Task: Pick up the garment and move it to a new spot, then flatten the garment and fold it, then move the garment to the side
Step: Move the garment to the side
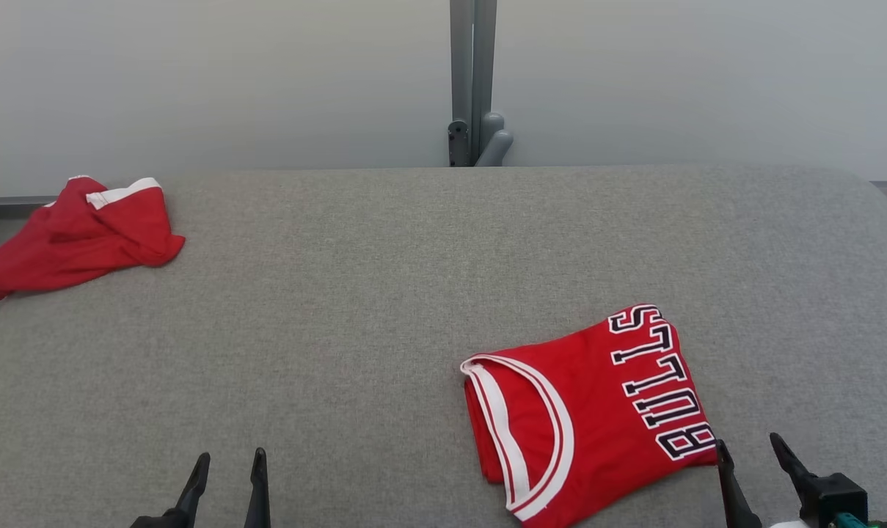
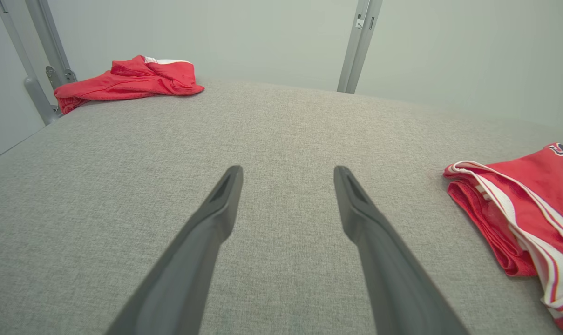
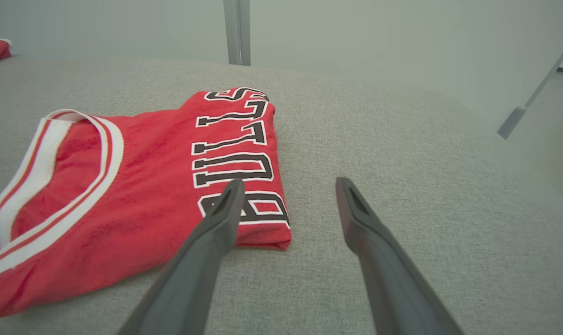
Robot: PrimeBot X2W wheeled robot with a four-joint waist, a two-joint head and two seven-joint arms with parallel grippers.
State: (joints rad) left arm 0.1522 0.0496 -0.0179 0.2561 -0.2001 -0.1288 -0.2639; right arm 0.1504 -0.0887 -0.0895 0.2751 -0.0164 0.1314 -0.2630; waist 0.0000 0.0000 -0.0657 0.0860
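A folded red jersey with "BULLS" lettering, the garment [image 1: 590, 411], lies flat on the grey table at the near right, its white-trimmed neck facing left. My right gripper [image 1: 749, 447] stands open just off the jersey's near right corner, holding nothing; in the right wrist view the gripper [image 3: 288, 186] has its left finger over the garment [image 3: 146, 186] edge. Over bare table at the near left, my left gripper [image 1: 228, 466] is open and empty. The left wrist view has that gripper [image 2: 288, 174] well left of the garment [image 2: 532, 209].
A second red garment with white trim [image 1: 76, 235] lies crumpled at the table's far left corner, also seen as red cloth [image 2: 127, 81]. A grey frame post [image 1: 472, 81] rises behind the table's [image 1: 377, 293] far edge. The table's right edge is well to the right of my right gripper.
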